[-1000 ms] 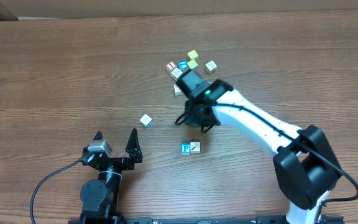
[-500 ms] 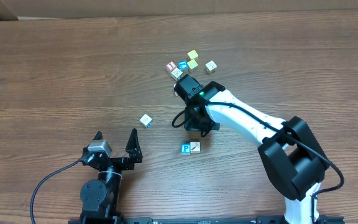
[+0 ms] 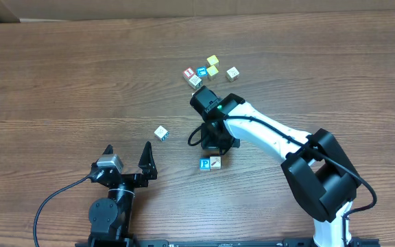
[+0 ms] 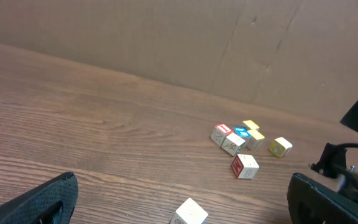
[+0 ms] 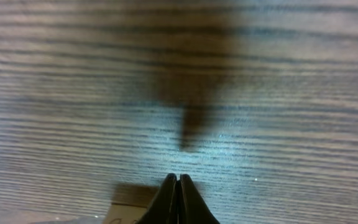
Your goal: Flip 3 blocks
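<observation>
1. My right gripper (image 5: 177,182) points down at the wooden table (image 3: 60,82). In the right wrist view its two fingers are pressed flat together with no gap, and nothing is between them.
2. From overhead, the right arm (image 3: 266,130) reaches in from the right. Its wrist hangs just above the blue-and-white block (image 3: 204,163) and the cream block with a dark mark (image 3: 215,162).
3. Those two blocks sit side by side and touching, near the middle of the table. The blue one is on the left.
4. The third block, a lone cream block (image 3: 160,132), sits well apart to the left, between that pair and my left gripper (image 3: 128,148).
5. The left gripper rests at the near edge with its jaws spread wide, holding nothing.
6. A pale edge shows at the bottom left of the right wrist view. I cannot tell which block it is.
7. Farther back is a cluster of cubes: a red-topped cube (image 3: 189,72), a blue-topped cube (image 3: 201,71), two yellow cubes (image 3: 212,61) and two more pale cubes.
</observation>
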